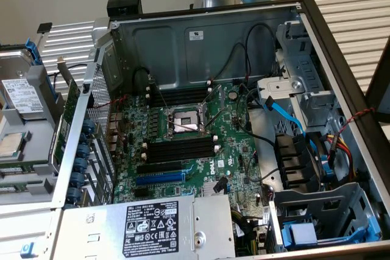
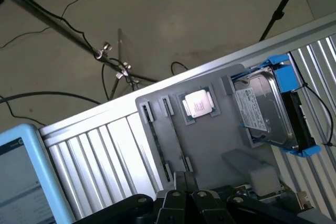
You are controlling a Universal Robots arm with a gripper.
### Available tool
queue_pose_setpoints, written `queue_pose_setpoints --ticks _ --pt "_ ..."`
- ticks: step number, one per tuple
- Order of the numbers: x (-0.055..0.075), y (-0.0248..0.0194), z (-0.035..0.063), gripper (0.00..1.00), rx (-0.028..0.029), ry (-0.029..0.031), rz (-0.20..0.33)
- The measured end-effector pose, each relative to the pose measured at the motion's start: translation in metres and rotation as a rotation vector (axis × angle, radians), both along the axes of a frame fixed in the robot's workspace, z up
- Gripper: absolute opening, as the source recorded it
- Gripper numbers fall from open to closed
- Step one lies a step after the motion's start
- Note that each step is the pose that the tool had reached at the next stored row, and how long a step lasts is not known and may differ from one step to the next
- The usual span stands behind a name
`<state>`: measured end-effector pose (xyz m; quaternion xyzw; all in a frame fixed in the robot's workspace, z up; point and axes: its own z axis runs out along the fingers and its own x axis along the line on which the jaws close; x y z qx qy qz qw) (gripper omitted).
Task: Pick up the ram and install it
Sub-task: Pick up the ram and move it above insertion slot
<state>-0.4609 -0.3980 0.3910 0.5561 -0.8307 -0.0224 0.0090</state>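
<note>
The gripper [image 2: 181,182] is still well away from the grey tray [image 2: 210,145] and the ram [image 2: 174,132], which is standing on edge in a tray slot just beside the CPU [image 2: 198,103]. I cannot tell whether the jaws are open or closed. A good pick is likely asking for jaws square across the stick's thin edge, centred along its length, and coming down straight, clear of the CPU.
</note>
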Motion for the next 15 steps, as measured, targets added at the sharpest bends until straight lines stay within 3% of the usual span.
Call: queue_pose_setpoints --ticks 15 --pt "0.0001 0.0000 -0.0004 0.11 -0.0002 0.0002 0.266"
